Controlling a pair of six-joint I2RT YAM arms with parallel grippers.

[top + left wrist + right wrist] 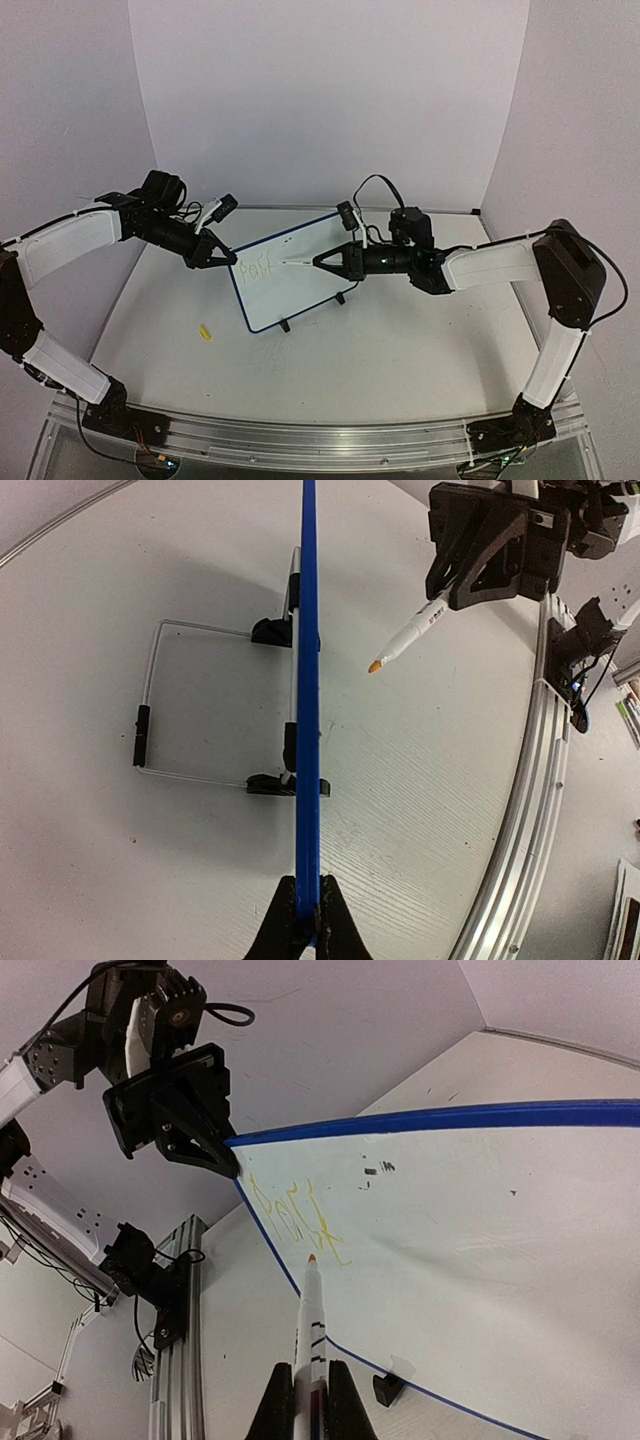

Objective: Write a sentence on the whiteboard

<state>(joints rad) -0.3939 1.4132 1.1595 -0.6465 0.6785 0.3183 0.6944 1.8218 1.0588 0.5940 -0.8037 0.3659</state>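
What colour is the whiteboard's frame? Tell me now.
Blue. The whiteboard frame shows best in the left wrist view, edge-on.

White-shelled arms [65, 245], black joints [570, 275] and cables [378, 178], black left pincer [230, 260] and right pincer [320, 263].

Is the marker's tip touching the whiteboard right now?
Apart. The left wrist view, looking along the whiteboard edge-on, shows bare table between it and the tip of the marker.

Robot lab test cell
A white bench [400, 345] boxed in by plain white panels [330, 100]; the left arm [65, 245] and right arm [555, 370] are bolted to an aluminium rail [320, 432] at its near edge, bare cables [374, 181] trailing.
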